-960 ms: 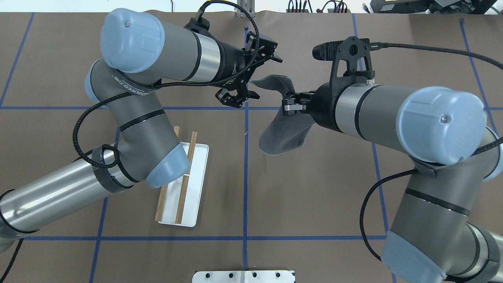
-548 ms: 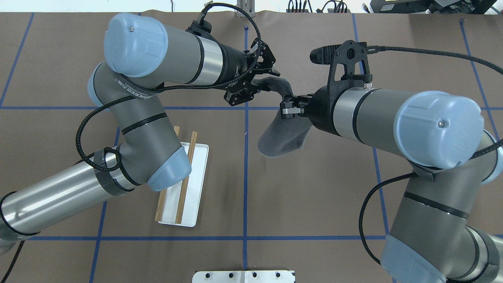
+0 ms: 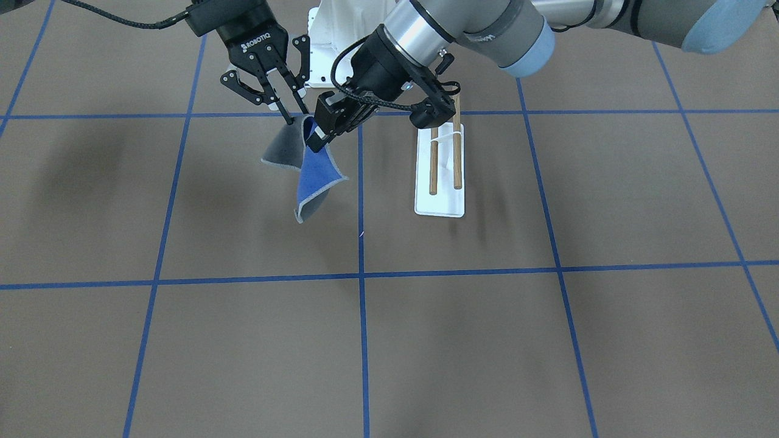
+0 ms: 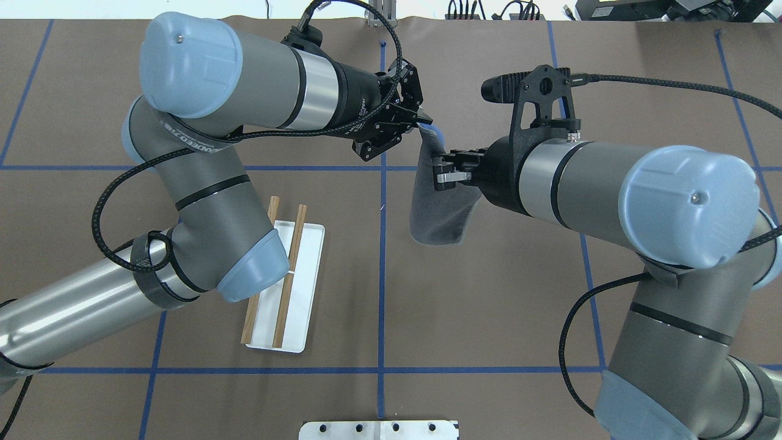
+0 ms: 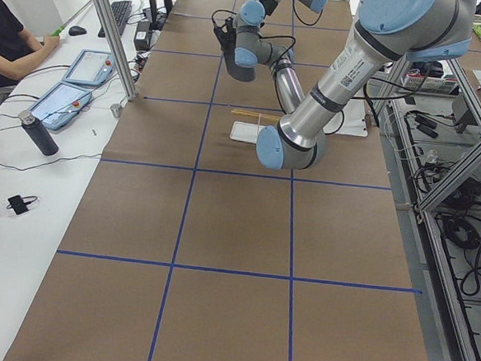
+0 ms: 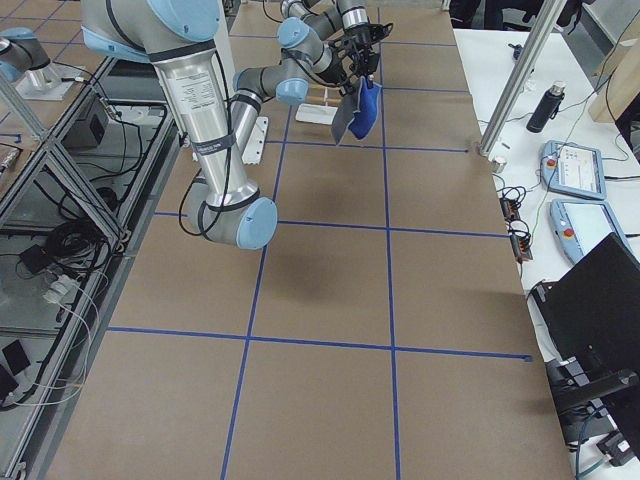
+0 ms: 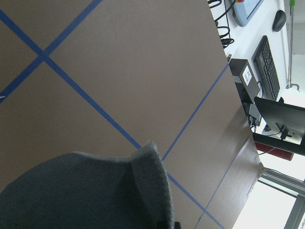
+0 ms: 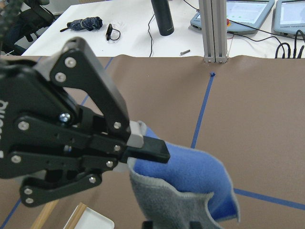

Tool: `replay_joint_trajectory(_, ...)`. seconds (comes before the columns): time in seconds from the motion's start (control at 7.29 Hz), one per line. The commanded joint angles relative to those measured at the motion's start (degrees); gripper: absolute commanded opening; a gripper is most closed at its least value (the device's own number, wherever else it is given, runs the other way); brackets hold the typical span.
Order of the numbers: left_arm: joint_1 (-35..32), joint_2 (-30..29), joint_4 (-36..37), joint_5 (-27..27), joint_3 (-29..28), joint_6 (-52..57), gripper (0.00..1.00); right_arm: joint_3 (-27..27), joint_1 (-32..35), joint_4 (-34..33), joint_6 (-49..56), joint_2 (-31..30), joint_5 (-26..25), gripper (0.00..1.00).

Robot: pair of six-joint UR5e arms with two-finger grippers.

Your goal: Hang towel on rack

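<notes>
Front-facing view: one towel (image 3: 314,175) hangs above the worktop (image 3: 487,334), pinched by two end effectors, the right end effector (image 3: 295,118) at its 11 o'clock and the left end effector (image 3: 317,140) at 12.

Overhead view: one rack (image 4: 300,293) with two rods (image 4: 285,305) stands at the towel's 8 o'clock, well apart.

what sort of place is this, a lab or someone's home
Most likely a robotics lab: the table is gridded with blue tape, teach pendants lie on a side desk, and an operator sits nearby.
</notes>
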State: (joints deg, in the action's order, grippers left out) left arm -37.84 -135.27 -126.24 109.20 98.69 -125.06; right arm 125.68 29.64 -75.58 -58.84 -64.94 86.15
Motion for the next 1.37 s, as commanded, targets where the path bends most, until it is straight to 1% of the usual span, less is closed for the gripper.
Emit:
replay_joint_trajectory(0.0,-0.3,3.1,4.2,1.1,6.4,0.9,0.0,1.6,0.7,-0.9,0.6,-1.3,1.9,1.0)
replay_joint_trajectory(0.14,-0.5,6.4,5.9,4.4,10.6,0.9,0.0,3.3,4.1,-2.6,0.9,-3.4,7.1,1.0)
replay_joint_trajectory(0.27,-0.5,10.0,6.0,4.4,13.3,0.9,0.0,3.8,9.9,-6.9,1.2,-3.8,14.2,1.0)
replay_joint_trajectory(0.41,0.0,11.8,6.0,4.5,14.1,1.0,0.0,3.8,14.8,-10.4,3.6,-4.5,20.0,1.0)
replay_joint_trajectory(0.55,1.2,13.1,5.9,4.5,14.8,1.4,0.0,3.7,18.7,-13.3,8.3,-6.1,24.2,1.0)
replay_joint_trajectory(0.69,2.1,15.2,6.0,4.7,15.6,4.2,0.0,3.4,22.3,-17.8,14.9,-7.0,27.3,1.0)
replay_joint_trajectory(0.82,2.7,18.9,6.0,5.0,17.1,7.0,0.0,3.1,25.4,-22.4,21.1,-7.1,28.4,1.0)
replay_joint_trajectory(0.96,2.2,23.7,6.0,6.5,19.1,10.7,0.0,1.9,27.1,-23.8,24.4,-7.1,29.2,1.0)
replay_joint_trajectory(1.1,-0.3,28.3,6.0,11.2,21.3,15.2,0.0,-0.1,28.6,-23.8,25.3,-7.1,30.8,1.0)
replay_joint_trajectory(1.23,-5.3,32.2,5.7,16.8,22.0,19.9,0.0,-1.5,30.1,-23.8,27.1,-7.1,33.2,1.0)
